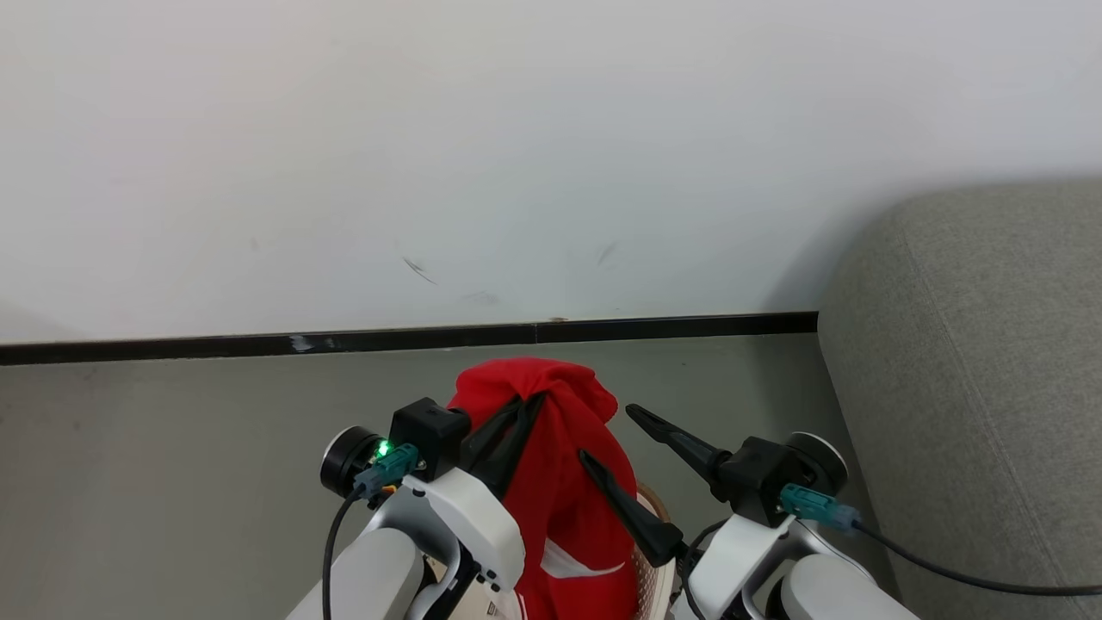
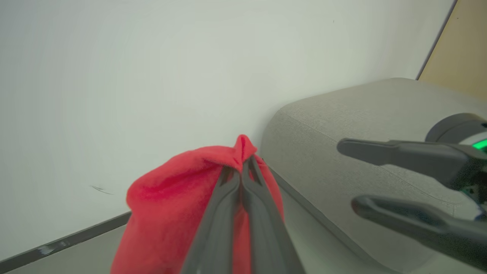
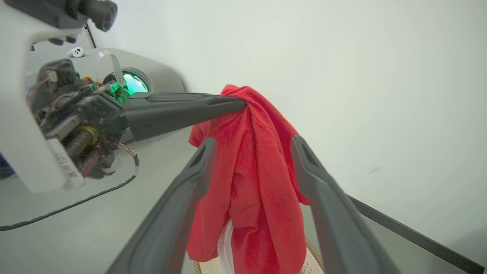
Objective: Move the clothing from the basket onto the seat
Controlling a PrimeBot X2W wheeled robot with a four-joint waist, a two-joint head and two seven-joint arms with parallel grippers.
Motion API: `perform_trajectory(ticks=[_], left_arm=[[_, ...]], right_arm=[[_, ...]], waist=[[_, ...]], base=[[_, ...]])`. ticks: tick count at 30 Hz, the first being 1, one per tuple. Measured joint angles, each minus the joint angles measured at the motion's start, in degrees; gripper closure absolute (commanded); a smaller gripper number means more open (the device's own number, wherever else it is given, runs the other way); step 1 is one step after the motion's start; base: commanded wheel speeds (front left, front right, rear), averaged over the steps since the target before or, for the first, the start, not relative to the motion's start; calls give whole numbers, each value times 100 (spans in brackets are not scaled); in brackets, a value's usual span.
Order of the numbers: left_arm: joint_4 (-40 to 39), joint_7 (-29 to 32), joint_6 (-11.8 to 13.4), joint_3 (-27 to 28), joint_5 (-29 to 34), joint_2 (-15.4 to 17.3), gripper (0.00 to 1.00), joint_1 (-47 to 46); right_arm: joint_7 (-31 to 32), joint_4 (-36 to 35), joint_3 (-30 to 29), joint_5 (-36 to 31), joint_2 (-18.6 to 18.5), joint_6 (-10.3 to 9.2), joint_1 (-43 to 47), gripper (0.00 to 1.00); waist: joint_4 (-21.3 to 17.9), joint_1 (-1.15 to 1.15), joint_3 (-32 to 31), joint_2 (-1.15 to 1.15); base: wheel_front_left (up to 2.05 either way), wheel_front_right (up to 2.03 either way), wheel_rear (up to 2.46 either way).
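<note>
1. White wall (image 1: 516, 129) fills the upper half of the head view; a dark skirting strip (image 1: 387, 338) runs along its foot; grey floor (image 1: 172, 448) lies below.
2. The seat (image 1: 973, 362) takes the right edge, from mid-height down to the lower right corner; its rounded grey end faces the floor.
3. The clothing (image 1: 560, 482) hangs bunched at lower centre, raised above the basket, left of the seat and apart from it; a white stripe shows near the bottom edge.
4. The basket (image 1: 647, 581) shows as a sliver of woven rim and perforated wall at the bottom edge, just right of the cloth.
5. Left gripper (image 1: 529, 403), lower centre-left: fingers pressed together, clamped on the garment's top fold.
6. Right gripper (image 1: 609, 433), lower centre-right: fingers spread wide, holding nothing; one finger crosses the cloth, contact unclear.
</note>
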Motion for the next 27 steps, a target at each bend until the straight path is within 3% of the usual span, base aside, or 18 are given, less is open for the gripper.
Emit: perform_trajectory(ticks=[27], left_arm=[[-1833,851,141,-447,-286,34,100,347]], right_arm=[[0,-56,-56,75,-198,-1,141,0]], waist=[[105,0,-12,0]], base=[[0,0,0]])
